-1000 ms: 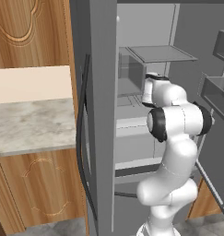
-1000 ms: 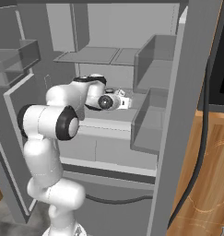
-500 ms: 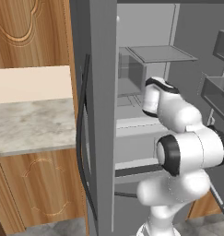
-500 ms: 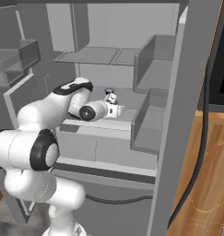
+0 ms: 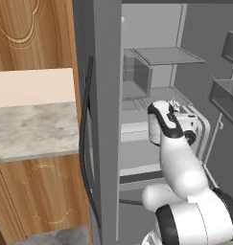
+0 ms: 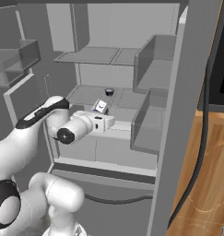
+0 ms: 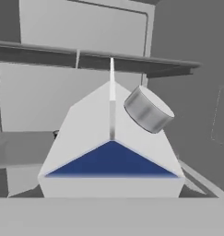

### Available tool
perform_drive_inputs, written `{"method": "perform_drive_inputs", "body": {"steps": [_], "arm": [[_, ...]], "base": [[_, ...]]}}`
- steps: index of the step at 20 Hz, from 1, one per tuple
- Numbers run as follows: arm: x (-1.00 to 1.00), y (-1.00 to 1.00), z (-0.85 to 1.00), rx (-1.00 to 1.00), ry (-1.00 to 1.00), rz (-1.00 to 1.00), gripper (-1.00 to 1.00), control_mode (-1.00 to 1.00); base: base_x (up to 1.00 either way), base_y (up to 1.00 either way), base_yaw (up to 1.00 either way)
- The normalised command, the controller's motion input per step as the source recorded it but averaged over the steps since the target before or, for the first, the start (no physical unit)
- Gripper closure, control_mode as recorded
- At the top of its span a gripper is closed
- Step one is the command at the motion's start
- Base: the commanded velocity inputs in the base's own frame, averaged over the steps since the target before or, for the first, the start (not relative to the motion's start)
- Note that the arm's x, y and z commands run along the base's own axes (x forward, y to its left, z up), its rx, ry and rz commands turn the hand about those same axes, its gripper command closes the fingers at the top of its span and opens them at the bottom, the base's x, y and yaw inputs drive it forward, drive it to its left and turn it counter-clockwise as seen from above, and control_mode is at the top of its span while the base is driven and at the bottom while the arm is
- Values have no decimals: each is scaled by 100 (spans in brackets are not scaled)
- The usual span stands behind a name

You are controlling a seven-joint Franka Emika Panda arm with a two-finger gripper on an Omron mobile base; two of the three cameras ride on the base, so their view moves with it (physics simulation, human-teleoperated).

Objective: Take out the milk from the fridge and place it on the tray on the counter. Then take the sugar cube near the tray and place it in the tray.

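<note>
The milk (image 7: 111, 152) sits inside the open fridge (image 6: 187, 92), right at the tip of the gripper (image 6: 104, 120), and I cannot tell if the gripper is pinching it.

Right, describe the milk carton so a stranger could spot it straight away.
Look into the open grey fridge, at the middle shelf. The milk carton sits right at the tip of the white arm. It is white with a blue panel and a grey round cap, unlike the small dark object behind it.
</note>
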Motion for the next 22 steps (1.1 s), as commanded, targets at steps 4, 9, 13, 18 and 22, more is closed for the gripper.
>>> {"method": "perform_drive_inputs", "body": {"steps": [4, 9, 13, 18, 22], "arm": [[-92, 1, 100, 0, 0, 0, 100, -100], [-84, 0, 100, 0, 0, 0, 100, -100], [-77, 4, 100, 0, 0, 0, 100, -100], [-80, 0, 100, 0, 4, 0, 100, -100], [-83, -1, 100, -1, 25, 1, 100, -100]], "base": [[0, 0, 0], [0, 0, 0], [0, 0, 0], [0, 0, 0], [0, 0, 0]]}}
